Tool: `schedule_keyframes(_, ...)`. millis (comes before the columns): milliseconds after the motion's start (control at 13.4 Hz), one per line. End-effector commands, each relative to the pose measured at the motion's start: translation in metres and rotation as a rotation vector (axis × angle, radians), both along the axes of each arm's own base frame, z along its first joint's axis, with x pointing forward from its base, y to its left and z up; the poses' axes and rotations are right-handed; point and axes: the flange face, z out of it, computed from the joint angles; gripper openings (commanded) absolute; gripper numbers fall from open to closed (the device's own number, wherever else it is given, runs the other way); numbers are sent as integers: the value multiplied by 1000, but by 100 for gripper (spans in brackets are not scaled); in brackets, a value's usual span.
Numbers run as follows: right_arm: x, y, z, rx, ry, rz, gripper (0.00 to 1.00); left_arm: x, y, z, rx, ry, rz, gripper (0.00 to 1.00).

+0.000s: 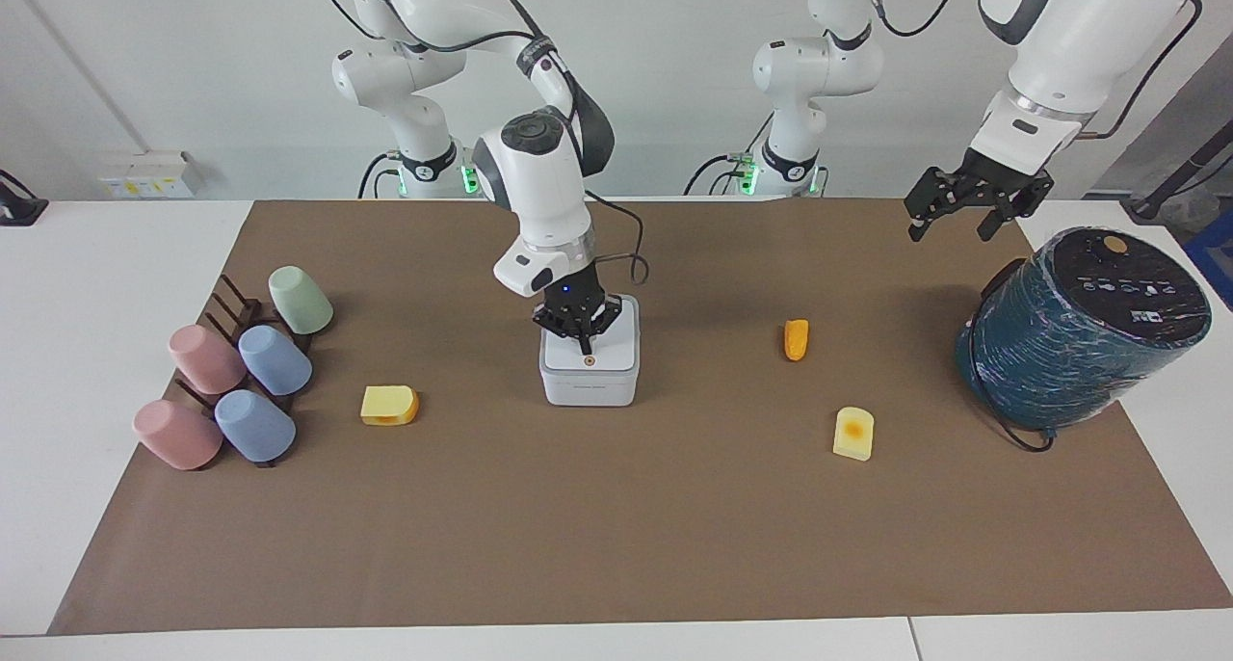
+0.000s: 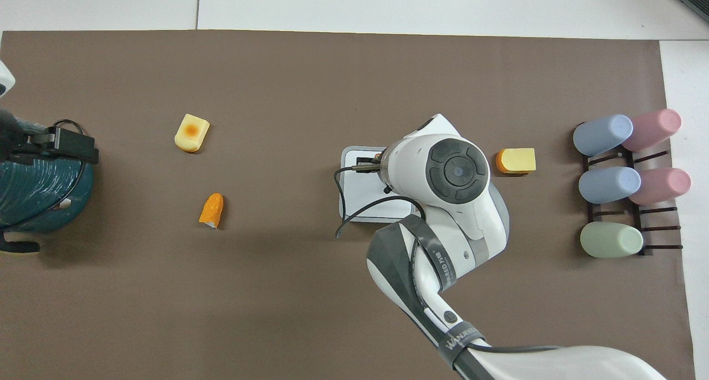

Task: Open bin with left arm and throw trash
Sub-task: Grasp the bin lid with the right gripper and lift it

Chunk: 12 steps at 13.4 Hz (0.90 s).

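Plastic, white and thin-walled, makes up the bin [image 1: 588, 380], so I judge it light and stiff, and likely to skid on the brown mat [image 1: 616, 545] if pushed sideways. It stands near the middle of the desk with its lid down. The place to act on it is the small round button [image 1: 589, 360] on the lid edge farthest from the robots, pressed straight down so the box stays put. It is the right tool [image 1: 584, 343], not the left, that is over the lid: fingertips together, pointing down just by the button. I cannot tell whether it touches.

The trash looks like foam: very light, soft and easy to crush, best pinched gently across the short width. The yellow slice [image 1: 389, 405] lies beside the bin toward the right arm's end. The orange piece [image 1: 796, 339] and the pale piece [image 1: 853, 434] lie toward the left arm's end, the pale one farther from the robots.

The left tool [image 1: 968, 208], fingers apart, waits in the air over the mat near the teal cylinder [image 1: 1079, 324], well apart from the bin. A rack of cups [image 1: 241, 382] crowds the right arm's end close to the yellow slice. The mat between the bin and the two other bits is open, as is the wide strip farthest from the robots.
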Motion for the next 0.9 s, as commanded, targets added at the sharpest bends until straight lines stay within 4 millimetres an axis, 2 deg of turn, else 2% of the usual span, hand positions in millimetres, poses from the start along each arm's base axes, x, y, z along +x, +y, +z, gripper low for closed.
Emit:
schedule_keyframes(0,-2,-2,22,-5,8,10,0,-3,3,2,14,-6,-8,100)
schedule_keyframes(225,-6,-10,43,-3,7,2,1,-3,3,2,14,-6,-6,100)
schedule_keyframes(299,-9,-14,53,-3,9,-1,14,-3,3,2,14,-6,-6,100)
schedule_keyframes(449,-17,-26,83,1,8,-10,58,-3,3,2,14,-6,-6,100)
schedule_keyframes(524,-23,-35,102,3,8,-13,65,-3,3,2,14,-8,-8,100)
schedule_keyframes(674,-34,-57,133,2,16,-27,65,-3,3,2,14,-8,-6,100)
schedule_keyframes(824,-37,-80,149,-8,25,-26,67,-3,3,2,14,-8,-8,100)
